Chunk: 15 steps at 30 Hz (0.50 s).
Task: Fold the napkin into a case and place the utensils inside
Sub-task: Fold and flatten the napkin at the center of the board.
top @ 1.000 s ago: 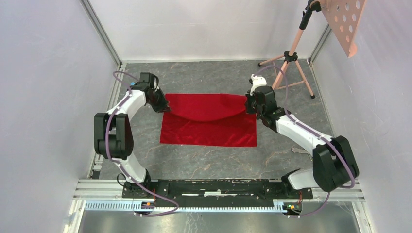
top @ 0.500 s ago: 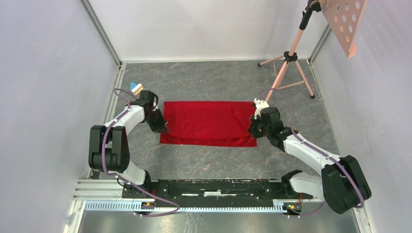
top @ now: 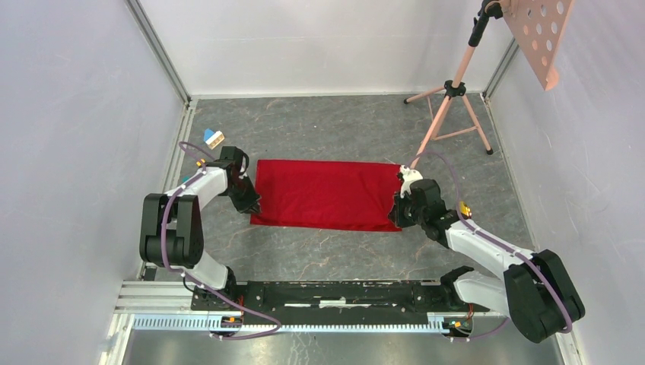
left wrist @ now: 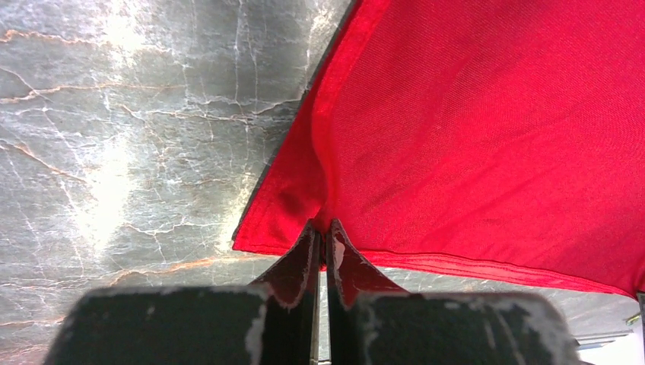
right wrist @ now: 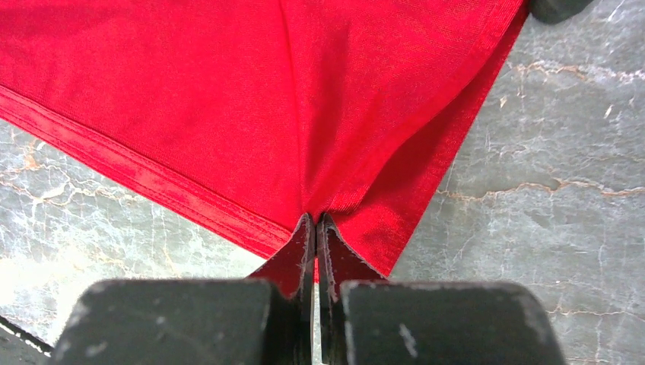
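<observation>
Red thin cloth napkin, folded double: left gripper and right gripper each clamp a corner. Square both layers ahead of each claw before release.

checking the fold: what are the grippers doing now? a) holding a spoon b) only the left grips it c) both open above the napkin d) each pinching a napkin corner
d: the left gripper and right gripper are both shut on corners of the napkin.
</observation>
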Tool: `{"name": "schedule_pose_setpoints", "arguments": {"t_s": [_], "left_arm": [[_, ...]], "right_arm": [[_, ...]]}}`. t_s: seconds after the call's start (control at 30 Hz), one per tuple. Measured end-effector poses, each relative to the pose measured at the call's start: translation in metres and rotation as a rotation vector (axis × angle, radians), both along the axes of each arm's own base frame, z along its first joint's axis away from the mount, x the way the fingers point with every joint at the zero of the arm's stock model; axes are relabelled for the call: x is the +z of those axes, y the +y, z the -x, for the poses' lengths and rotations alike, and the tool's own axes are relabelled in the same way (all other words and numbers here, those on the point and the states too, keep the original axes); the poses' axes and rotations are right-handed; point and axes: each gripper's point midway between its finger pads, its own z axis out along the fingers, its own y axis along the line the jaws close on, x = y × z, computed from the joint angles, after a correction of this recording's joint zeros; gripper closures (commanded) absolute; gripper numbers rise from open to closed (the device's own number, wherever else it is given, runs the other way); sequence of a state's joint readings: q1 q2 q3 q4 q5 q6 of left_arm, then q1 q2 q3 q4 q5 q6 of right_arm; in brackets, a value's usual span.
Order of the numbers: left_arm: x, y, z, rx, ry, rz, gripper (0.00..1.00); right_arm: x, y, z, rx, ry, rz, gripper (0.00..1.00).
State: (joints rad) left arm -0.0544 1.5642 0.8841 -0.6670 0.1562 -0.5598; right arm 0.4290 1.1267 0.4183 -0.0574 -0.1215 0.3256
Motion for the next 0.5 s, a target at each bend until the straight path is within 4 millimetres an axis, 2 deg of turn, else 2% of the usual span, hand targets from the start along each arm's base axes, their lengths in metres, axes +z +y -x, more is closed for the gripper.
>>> {"name": "schedule_pose_setpoints", "arguments": {"t_s": [0.17,0.5], "left_arm": [[-0.0054,0.0016,0.002,0.001,0.021,-0.01,0.92],[-0.0071,0.0049,0.0052,0.005,0.034,-0.028,0.91]], "right_arm": [[-0.0071,-0.0007,0.0063,0.0,0.021,-0.005,1.0],[-0.0038,0.0002,0.0064,-0.002,0.008,-0.018,1.0]]}}
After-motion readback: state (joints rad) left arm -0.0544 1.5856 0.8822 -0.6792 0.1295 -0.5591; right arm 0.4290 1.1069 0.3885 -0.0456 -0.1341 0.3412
